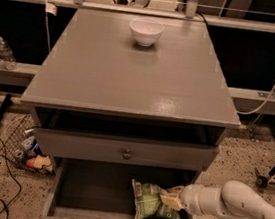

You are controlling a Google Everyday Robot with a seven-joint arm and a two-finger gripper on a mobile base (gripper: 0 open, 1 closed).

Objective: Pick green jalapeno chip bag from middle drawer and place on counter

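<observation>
The green jalapeno chip bag stands tilted on its edge in the open middle drawer, right of centre. My gripper reaches in from the right on a white arm and is shut on the bag's right edge. The bag is raised against the gripper. The grey counter lies above, at the top of the cabinet.
A white bowl sits at the counter's far middle. A shallower drawer front with a round knob hangs just above the open drawer. A wire basket of litter and a water bottle are at the left. A wheeled stand is at the right.
</observation>
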